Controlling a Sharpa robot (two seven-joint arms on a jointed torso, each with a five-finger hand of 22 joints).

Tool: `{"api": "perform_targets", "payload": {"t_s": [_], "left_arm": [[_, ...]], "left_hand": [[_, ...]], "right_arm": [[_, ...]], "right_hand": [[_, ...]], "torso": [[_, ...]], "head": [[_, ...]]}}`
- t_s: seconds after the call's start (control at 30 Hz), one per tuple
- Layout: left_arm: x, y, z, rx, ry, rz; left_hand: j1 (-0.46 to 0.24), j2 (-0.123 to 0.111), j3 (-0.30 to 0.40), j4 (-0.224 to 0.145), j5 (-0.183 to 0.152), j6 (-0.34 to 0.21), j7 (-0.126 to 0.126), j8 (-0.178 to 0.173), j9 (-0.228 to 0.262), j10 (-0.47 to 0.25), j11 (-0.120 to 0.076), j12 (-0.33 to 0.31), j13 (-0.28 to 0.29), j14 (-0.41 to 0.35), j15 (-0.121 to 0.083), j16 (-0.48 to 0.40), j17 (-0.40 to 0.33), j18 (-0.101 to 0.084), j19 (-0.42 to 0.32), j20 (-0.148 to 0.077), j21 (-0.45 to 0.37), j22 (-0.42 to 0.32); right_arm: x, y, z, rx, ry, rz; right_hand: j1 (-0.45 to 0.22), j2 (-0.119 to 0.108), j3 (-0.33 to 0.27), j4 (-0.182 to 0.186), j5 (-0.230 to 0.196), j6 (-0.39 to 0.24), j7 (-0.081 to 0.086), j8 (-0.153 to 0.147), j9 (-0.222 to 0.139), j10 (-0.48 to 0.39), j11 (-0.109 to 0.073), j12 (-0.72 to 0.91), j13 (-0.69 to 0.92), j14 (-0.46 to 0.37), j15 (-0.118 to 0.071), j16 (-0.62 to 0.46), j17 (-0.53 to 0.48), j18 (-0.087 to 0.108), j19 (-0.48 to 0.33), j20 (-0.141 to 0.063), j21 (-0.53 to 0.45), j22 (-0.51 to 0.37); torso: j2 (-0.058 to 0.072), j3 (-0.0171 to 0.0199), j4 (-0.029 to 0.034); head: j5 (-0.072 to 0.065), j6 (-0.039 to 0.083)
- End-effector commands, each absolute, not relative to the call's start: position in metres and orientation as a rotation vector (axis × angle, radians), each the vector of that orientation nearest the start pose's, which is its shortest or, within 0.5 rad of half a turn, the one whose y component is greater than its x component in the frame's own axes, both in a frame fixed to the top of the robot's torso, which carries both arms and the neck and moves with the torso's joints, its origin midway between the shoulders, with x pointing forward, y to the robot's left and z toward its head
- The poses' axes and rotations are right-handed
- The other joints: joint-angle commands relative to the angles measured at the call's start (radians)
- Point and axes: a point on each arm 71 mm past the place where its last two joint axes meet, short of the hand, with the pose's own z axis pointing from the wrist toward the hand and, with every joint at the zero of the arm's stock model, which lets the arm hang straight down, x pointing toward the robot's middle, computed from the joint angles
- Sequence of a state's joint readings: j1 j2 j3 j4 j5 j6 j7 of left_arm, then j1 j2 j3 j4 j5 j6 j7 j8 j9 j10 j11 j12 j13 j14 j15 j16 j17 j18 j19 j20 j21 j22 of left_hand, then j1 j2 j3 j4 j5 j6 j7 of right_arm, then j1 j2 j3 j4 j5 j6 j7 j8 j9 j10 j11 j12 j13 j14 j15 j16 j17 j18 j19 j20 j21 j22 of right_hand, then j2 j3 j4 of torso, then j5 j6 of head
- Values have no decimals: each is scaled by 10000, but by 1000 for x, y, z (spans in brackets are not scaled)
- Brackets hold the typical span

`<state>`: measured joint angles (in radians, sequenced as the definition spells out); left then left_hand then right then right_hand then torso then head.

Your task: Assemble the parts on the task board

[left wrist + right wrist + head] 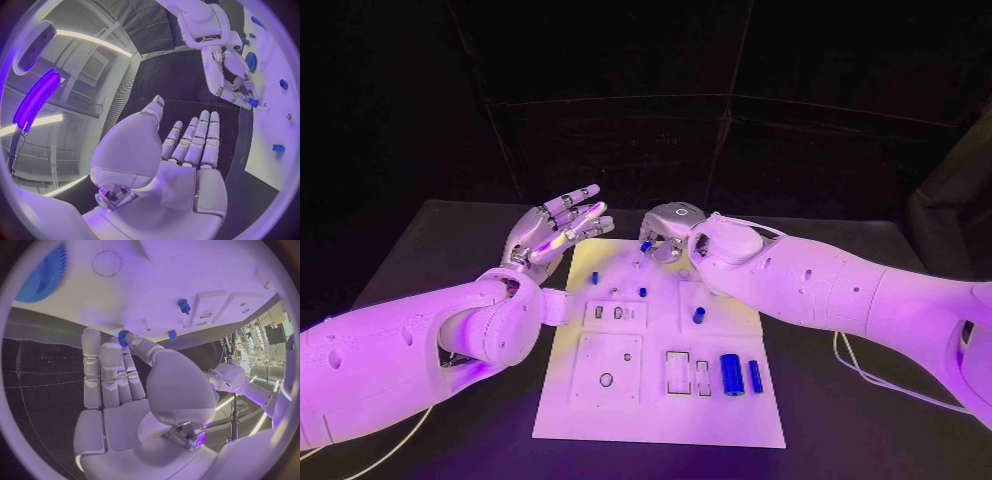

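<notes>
Pinching a small blue gear (123, 335) between thumb and fingertip, right hand (678, 232) over the far edge of the board (661, 415). Same gear seen at those fingertips from the left wrist (252, 102). Left hand (557, 230) raised beside the board's far left corner, fingers spread, palm sideways, holding nothing.

Risks, as judged from here:

- Thin grip on a tiny toothed part. Any twist of the wrist likely to roll the gear out of the pinch; a drop onto the black table beyond the board hard to recover.
- Misalignment on seating. A gear brought down tilted liable to jam on its peg rather than slide home; which peg is meant, impossible to tell.
- Crowding near the far end. Small blue pegs (596, 277) standing close by, easily knocked by the lowered fingers.
- Large blue gear (41, 275) near the hand too; teeth apt to clash if the small one lands off-centre.
- Left hand close enough to collide if both move inward together.

Loose blue cylinders (731, 374) at the near end, well apart, under no threat.
</notes>
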<state>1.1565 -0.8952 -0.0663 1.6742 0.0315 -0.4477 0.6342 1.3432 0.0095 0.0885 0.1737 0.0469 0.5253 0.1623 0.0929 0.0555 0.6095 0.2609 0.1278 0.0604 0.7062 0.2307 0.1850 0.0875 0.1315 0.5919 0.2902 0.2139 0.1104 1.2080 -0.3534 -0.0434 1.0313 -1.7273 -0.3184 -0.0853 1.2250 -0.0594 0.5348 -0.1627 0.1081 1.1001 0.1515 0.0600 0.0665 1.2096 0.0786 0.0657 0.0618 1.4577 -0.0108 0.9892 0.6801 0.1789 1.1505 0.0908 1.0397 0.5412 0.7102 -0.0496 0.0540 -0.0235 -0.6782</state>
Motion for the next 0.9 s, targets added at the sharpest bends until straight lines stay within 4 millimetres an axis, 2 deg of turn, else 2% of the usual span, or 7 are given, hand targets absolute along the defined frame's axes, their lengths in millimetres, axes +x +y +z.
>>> {"api": "perform_targets", "payload": {"t_s": [0.03, 0.2, 0.47, 0.63, 0.9], "left_arm": [[451, 200, -179, -10561, 12247, -16241], [452, 200, -180, -10568, 12250, -16212], [453, 201, -180, -10580, 12280, -16211], [453, 200, -179, -10585, 12295, -16215], [453, 201, -180, -10602, 12329, -16213]], "left_hand": [[8, 59, 5, -64, 5, 82, 1337, 49, 3, -33, 17, 2, -12, 70, 32, -23, -11, -44, 62, -10, -4, -20], [8, 60, 4, -65, 5, 81, 1336, 49, 3, -35, 17, 2, -13, 70, 33, -24, -12, -44, 62, -10, -5, -20], [7, 63, 2, -74, 5, 61, 1337, 45, 0, -60, 18, -5, -16, 67, 34, -30, -16, -46, 39, -10, -19, -29], [5, 65, 1, -78, 4, 62, 1337, 46, -1, -63, 18, -6, -16, 64, 35, -34, -18, -47, -4, -10, -37, -39], [-1, 72, -3, -91, 5, 47, 1338, 43, -4, -88, 20, -15, -19, 54, 39, -48, -26, -52, -32, -10, -58, -53]], "right_arm": [[551, -72, -199, -4609, 15416, 5203], [551, -70, -200, -4658, 15453, 5227], [552, -68, -200, -4625, 15364, 5225], [553, -68, -200, -4634, 15364, 5233], [553, -70, -199, -4555, 15227, 5287]], "right_hand": [[-45, -86, -8, 68, -3, 7, 10, 63, 15, -2, 28, -31, 4, 28, 16, 41, 11, -2, -31, 16, 72, 15], [-62, -105, -5, 95, -11, -8, 13, 57, 13, -19, 33, -33, 3, 20, 20, 48, 5, -1, -43, 20, 78, 11], [-136, -276, 22, 244, -35, -283, 99, 12, -19, -299, 115, -53, -5, -50, 85, 59, -68, 7, -147, 71, 98, -35], [-180, -522, -50, 372, -105, -832, 244, -2, -38, -922, 276, -56, -15, -185, 213, -100, -373, 48, -359, 181, -11, -293], [-105, -704, -587, 563, -334, -1405, 243, 12, -25, -1448, 324, -6, 8, -296, 268, -256, -681, 68, -471, 265, -28, -339]], "torso": [[10, -5, -10], [8, -14, -16], [9, -22, -25], [20, -28, -21], [25, -27, -32]], "head": [[10, 4], [28, 0], [24, -12], [24, -18], [21, 1]]}}
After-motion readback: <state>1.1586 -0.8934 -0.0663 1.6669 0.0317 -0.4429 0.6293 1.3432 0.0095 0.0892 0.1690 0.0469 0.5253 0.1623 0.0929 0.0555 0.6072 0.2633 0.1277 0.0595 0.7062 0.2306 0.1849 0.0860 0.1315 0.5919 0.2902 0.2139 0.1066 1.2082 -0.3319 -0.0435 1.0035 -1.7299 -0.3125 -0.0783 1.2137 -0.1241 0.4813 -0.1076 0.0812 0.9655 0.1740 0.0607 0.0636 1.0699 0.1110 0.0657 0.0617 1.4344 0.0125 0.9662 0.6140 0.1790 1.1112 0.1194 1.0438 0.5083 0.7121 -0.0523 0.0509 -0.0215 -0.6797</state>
